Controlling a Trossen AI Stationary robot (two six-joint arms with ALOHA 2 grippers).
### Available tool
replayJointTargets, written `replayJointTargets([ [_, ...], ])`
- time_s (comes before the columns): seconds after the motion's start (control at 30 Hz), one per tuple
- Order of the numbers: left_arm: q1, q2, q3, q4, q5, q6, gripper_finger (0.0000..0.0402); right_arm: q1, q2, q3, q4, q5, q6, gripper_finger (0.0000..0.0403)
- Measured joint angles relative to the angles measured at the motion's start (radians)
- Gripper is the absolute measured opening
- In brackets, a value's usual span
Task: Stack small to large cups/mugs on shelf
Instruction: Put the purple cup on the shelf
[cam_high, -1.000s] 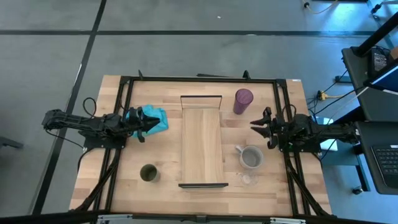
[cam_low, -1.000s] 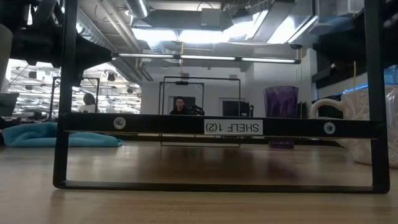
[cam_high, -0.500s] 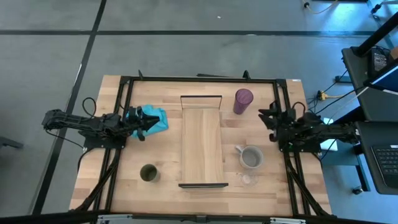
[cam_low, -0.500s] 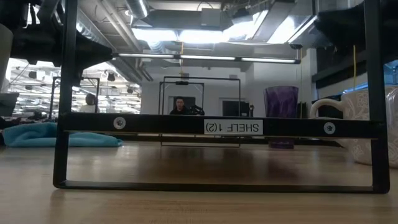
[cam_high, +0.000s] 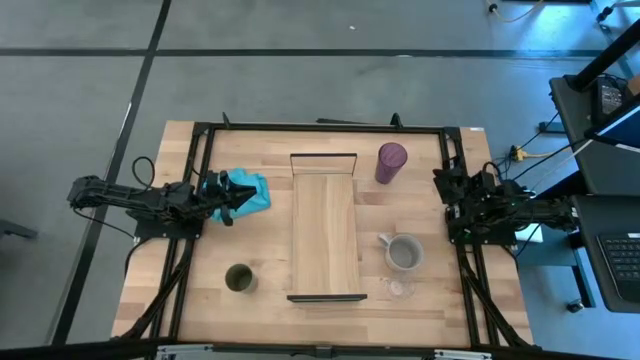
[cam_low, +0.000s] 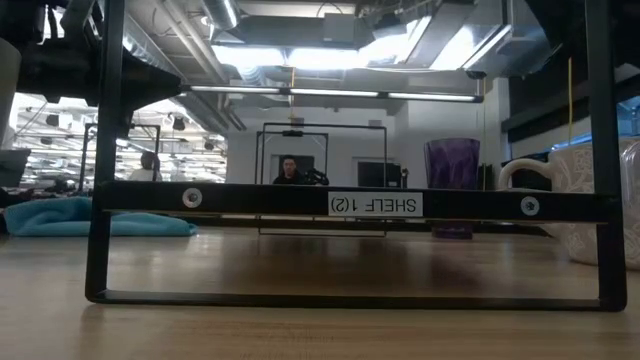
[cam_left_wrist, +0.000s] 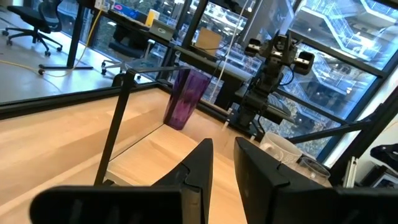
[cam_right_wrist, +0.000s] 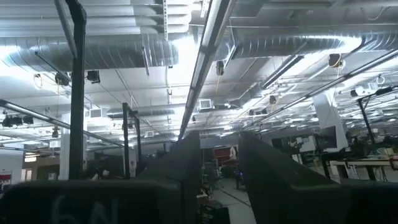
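Observation:
The shelf, a light-wood board with black end frames, stands on the table's middle. The purple tumbler stands upright right of its far end. The grey mug and the tiny clear glass stand right of its near end. The olive cup stands at its near left. My left gripper hovers by the teal cloth, empty, fingers a narrow gap apart. My right gripper is at the table's right edge, tipped up, empty, fingers slightly apart.
Black rails run along the table's left, right and far sides. In the low view the shelf's near end frame fills the foreground, with the tumbler and mug behind. A person sits far off in the room.
My right gripper has drawn back from near the tumbler and mug toward the table's right edge and has tipped upward. The cups, the shelf and my left arm have stayed where they were.

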Motion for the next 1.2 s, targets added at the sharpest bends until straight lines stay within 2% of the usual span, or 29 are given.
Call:
replayJointTargets([
  [0.3,0.0,0.0,0.0,0.004,-0.028,-0.005,0.006,0.0,0.0,0.0,0.043,0.0,-0.024,0.0112],
  [0.4,0.0,0.0,0.0,0.004,-0.031,-0.005,0.006,0.0,0.001,0.0,0.067,0.001,0.047,0.0112],
  [0.47,0.0,0.0,0.0,0.004,-0.046,-0.005,0.006,-0.002,0.001,0.002,0.147,0.026,0.095,0.0112],
  [0.57,0.0,0.0,0.0,0.004,-0.061,-0.005,0.006,-0.007,0.001,0.062,0.14,0.034,0.033,0.0112],
  [0.63,0.0,0.0,0.0,0.004,-0.062,-0.005,0.006,-0.006,0.009,0.139,0.004,0.023,-0.005,0.0112],
  [0.7,0.0,0.0,0.0,0.004,-0.063,-0.005,0.006,-0.006,0.029,0.238,-0.206,0.057,-0.022,0.0112],
  [0.77,0.0,0.0,0.0,0.004,-0.062,-0.004,0.006,-0.006,0.071,0.347,-0.41,0.122,-0.024,0.0112],
  [0.87,0.0,0.0,0.0,0.004,-0.062,-0.004,0.006,-0.006,0.151,0.502,-0.635,0.275,-0.015,0.0112],
  [0.93,0.0,0.0,0.0,0.004,-0.062,-0.004,0.006,-0.006,0.205,0.593,-0.774,0.394,0.07,0.0112],
  [1.0,0.0,0.0,0.0,0.004,-0.062,-0.004,0.006,-0.007,0.261,0.689,-0.967,0.466,0.18,0.0112],
  [1.13,0.0,0.0,0.0,0.004,-0.079,0.014,0.006,-0.006,0.392,0.85,-1.382,0.449,0.43,0.0112],
  [1.2,0.0,0.0,0.0,0.004,-0.095,0.014,0.006,-0.007,0.453,0.894,-1.471,0.417,0.525,0.0112],
])
